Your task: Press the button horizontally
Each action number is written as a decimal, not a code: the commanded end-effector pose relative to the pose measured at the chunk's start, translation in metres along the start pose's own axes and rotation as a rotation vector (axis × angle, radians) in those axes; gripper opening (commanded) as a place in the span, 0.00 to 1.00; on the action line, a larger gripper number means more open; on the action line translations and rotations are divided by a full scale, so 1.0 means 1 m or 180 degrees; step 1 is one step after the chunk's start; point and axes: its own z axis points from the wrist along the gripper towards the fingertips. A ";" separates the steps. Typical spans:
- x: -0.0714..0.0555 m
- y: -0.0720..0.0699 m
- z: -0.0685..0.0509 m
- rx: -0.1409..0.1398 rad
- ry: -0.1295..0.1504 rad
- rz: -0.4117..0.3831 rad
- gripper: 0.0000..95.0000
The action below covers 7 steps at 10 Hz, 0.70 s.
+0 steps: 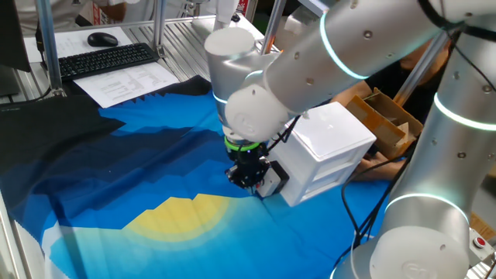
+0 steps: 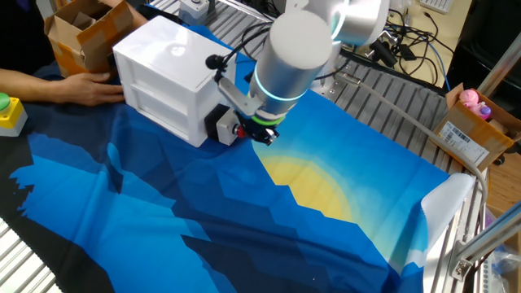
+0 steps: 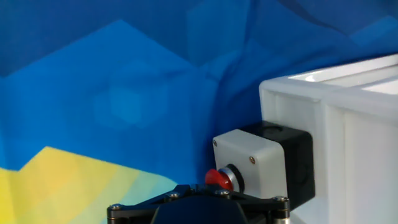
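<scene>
A blue cloth point(image 1: 139, 178) with a yellow patch covers most of the bench, running out to the near edge in one fixed view. On it, toward the side of the bench where a brown cardboard box point(image 2: 81, 28) stands, sits the large white box point(image 2: 167, 73), with drawer-like fronts on the face turned to the cloth. A person's hand point(image 2: 69, 88) lies flat on the bench just beside the white box, on its far side from the arm. The silver arm point(image 2: 297, 49) reaches down over the middle of the bench, its wrist low above the cloth and its glowing ring close to the white box's lower corner. Fixed to that corner is a small housing point(image 3: 261, 158), pale on its front plate and black behind, and out of the plate sticks the button point(image 3: 216, 178), small, round and red, facing sideways along the bench toward the yellow patch. The gripper point(image 2: 259, 130) is level with the button and right in front of it; in the hand view its black body fills the bottom edge and the red cap sits just at its top rim, though whether they touch I cannot tell. The fingertips are closed together, and nothing is seen held in them. At the bench's far left corner in the other fixed view stands a small green button on a yellow housing point(image 2: 8, 110), well apart.
</scene>
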 end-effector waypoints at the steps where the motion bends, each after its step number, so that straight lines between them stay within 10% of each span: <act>1: -0.002 0.021 -0.039 -0.0030 0.0057 0.0082 0.00; 7: -0.057 0.027 -0.120 -0.0780 0.0252 0.0163 0.00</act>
